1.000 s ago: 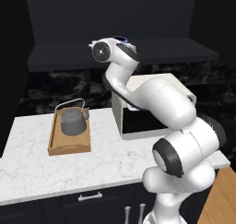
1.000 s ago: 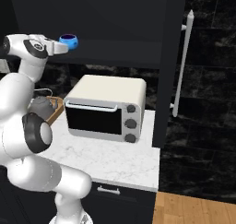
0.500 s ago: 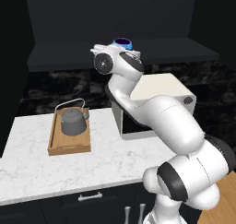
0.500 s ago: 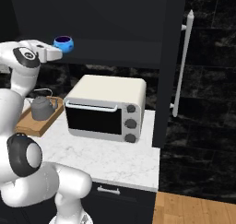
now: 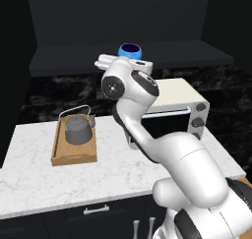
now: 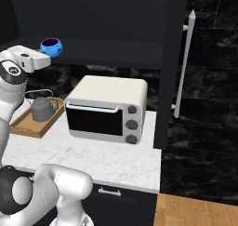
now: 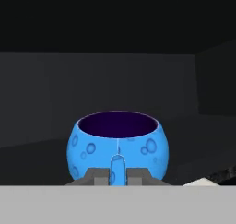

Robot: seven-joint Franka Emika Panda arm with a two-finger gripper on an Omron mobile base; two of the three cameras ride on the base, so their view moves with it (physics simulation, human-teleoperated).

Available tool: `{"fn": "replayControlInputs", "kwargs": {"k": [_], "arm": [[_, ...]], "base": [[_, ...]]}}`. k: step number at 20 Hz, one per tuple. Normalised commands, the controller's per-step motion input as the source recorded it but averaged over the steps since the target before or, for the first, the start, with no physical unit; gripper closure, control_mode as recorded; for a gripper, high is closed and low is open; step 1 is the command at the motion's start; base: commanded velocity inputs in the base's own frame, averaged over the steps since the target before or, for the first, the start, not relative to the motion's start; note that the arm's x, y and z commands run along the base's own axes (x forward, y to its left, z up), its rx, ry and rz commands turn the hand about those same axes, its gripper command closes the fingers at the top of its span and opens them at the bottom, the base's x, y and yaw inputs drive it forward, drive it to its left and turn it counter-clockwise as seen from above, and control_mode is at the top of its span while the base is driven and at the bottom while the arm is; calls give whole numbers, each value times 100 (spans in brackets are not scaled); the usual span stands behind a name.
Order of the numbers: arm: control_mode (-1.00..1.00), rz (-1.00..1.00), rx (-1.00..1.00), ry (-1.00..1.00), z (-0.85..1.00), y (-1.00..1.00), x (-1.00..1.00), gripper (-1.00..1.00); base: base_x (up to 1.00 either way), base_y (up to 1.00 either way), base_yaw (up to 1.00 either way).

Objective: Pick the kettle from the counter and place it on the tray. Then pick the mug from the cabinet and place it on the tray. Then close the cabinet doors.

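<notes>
The bright-blue mug (image 7: pixel 118 147) with its dark purple inside stands upright right in front of the hand camera. My gripper (image 7: pixel 117 173) is shut on the mug's handle. From the base views the mug (image 5: pixel 130 51) (image 6: pixel 51 47) hangs at the front of the open black cabinet's shelf (image 5: pixel 69 61), just above the white hand. The dark-grey kettle (image 5: pixel 78 129) (image 6: pixel 42 109) sits on the wooden tray (image 5: pixel 74 157) (image 6: pixel 27 127) at the left of the white counter (image 5: pixel 123 171), below and left of the hand.
A cream toaster oven (image 6: pixel 106 109) with a dark glass door stands on the counter right of the tray. A tall black cabinet door (image 6: pixel 209 81) with a long silver handle (image 6: pixel 183 67) hangs open at the right. Dark drawers run under the worktop.
The hand has carried the mug a little left and slightly lower along the shelf front. The elbow has swung right and the forearm has turned. Kettle and tray stay put.
</notes>
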Motion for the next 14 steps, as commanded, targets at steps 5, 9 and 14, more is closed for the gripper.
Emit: {"fn": "replayControlInputs", "kwargs": {"k": [5, 9, 14], "arm": [[-100, -3, -3, 9, -10, 77, -32, 100], [-100, 0, 0, 13, -26, 47, -29, 100], [-100, 1, 0, 13, -35, 28, -31, 100]], "base": [[0, 0, 0], [0, 0, 0], [0, 0, 0]]}}
